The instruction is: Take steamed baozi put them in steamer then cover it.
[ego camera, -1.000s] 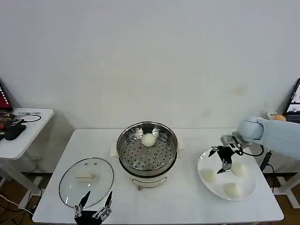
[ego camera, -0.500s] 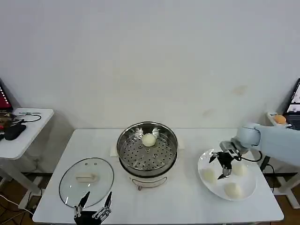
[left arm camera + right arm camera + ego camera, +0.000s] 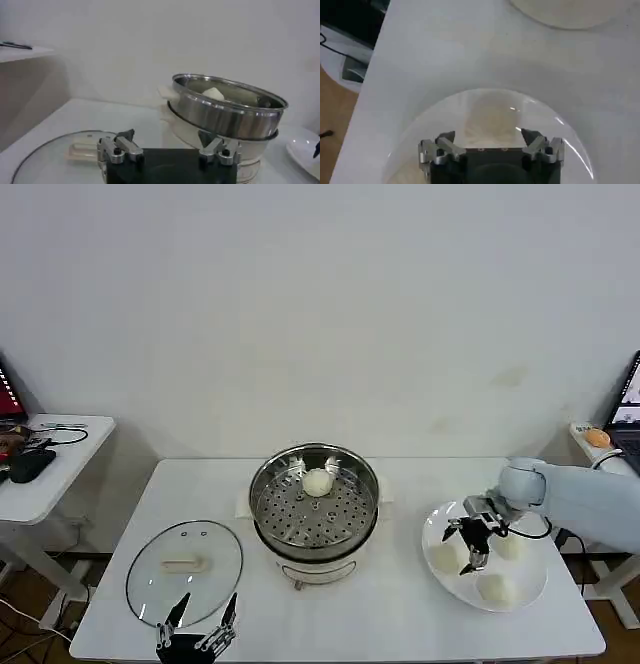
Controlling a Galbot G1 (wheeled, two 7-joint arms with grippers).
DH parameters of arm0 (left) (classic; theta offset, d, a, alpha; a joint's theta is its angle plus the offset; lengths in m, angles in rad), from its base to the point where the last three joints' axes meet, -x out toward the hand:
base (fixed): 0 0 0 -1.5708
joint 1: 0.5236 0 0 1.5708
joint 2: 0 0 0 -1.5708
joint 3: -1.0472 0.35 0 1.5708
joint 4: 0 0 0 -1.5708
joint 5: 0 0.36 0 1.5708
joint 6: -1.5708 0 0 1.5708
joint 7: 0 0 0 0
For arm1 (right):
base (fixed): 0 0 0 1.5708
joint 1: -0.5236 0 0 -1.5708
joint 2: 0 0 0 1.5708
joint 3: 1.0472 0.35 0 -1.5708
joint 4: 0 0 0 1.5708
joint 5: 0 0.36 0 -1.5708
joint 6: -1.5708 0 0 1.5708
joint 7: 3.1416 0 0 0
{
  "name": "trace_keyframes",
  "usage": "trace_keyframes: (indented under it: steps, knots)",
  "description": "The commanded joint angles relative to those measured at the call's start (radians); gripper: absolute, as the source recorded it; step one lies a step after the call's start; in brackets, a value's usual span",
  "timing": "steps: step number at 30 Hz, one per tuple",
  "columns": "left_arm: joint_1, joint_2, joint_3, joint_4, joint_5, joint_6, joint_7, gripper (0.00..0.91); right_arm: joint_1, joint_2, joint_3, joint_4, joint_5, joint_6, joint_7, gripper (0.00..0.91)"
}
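Observation:
The steamer (image 3: 315,502) stands mid-table on its white pot base and holds one steamed baozi (image 3: 317,482) at its far side. Three more baozi (image 3: 443,557) lie on a white plate (image 3: 535,569) to the right. My right gripper (image 3: 466,546) hovers open just above the plate, straddling the leftmost bun. In the right wrist view its gripper (image 3: 487,136) is spread over a pale bun (image 3: 490,117). The cover (image 3: 185,569), a glass lid with a white handle, lies flat at the front left. My left gripper (image 3: 198,624) waits open beside it, facing the steamer (image 3: 225,107).
A white side table (image 3: 45,464) with dark items and cables stands off to the left. An orange thing (image 3: 597,438) sits on a stand at the far right. Bare tabletop lies between steamer and plate, and along the front edge.
My right gripper has dropped lower and shifted slightly left over the plate, closing in on the leftmost bun. The left arm, lid and steamer have not moved.

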Motion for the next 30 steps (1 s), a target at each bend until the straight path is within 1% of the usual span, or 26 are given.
trace_keyframes:
  steps: [1, 3, 4, 5, 8, 17, 20, 23, 25, 30]
  knots:
    - [0.0, 0.001, 0.001, 0.0, -0.001, 0.0, 0.0, 0.907, -0.02, 0.0, 0.014, -0.007, -0.005, 0.001, -0.001, 0.715]
    - [-0.001, 0.0, 0.002, -0.001, 0.0, 0.001, 0.0, 0.907, -0.028, 0.001, 0.023, -0.011, -0.012, 0.002, 0.001, 0.665]
    - [-0.001, 0.0, 0.002, -0.001, -0.001, 0.001, 0.0, 0.907, -0.029, 0.001, 0.024, -0.011, -0.014, 0.003, 0.0, 0.665]
    - [-0.001, -0.001, 0.001, -0.001, -0.001, 0.001, 0.0, 0.907, -0.03, 0.002, 0.025, -0.011, -0.015, 0.003, 0.001, 0.635]
    - [0.001, 0.0, 0.001, 0.0, -0.001, 0.001, 0.0, 0.907, -0.031, 0.002, 0.029, -0.012, -0.018, 0.004, 0.003, 0.615]
    - [-0.002, -0.005, 0.005, 0.0, -0.002, 0.002, -0.002, 0.907, -0.01, -0.006, 0.019, 0.005, -0.015, 0.006, -0.002, 0.625]
    - [-0.001, -0.005, 0.002, 0.0, -0.003, 0.002, -0.003, 0.907, 0.016, -0.014, 0.0, 0.025, -0.004, 0.005, -0.003, 0.625]
    - [0.0, -0.003, -0.001, 0.0, -0.005, 0.002, -0.006, 0.907, 0.095, -0.027, -0.038, 0.059, 0.01, 0.01, -0.006, 0.625]
    - [-0.001, -0.001, -0.002, 0.001, -0.005, 0.002, -0.007, 0.907, 0.191, -0.031, -0.074, 0.087, 0.017, 0.022, -0.012, 0.625]
    - [-0.006, 0.002, 0.004, -0.002, -0.004, 0.002, -0.007, 0.907, 0.354, -0.024, -0.148, 0.152, 0.045, 0.047, -0.026, 0.625]
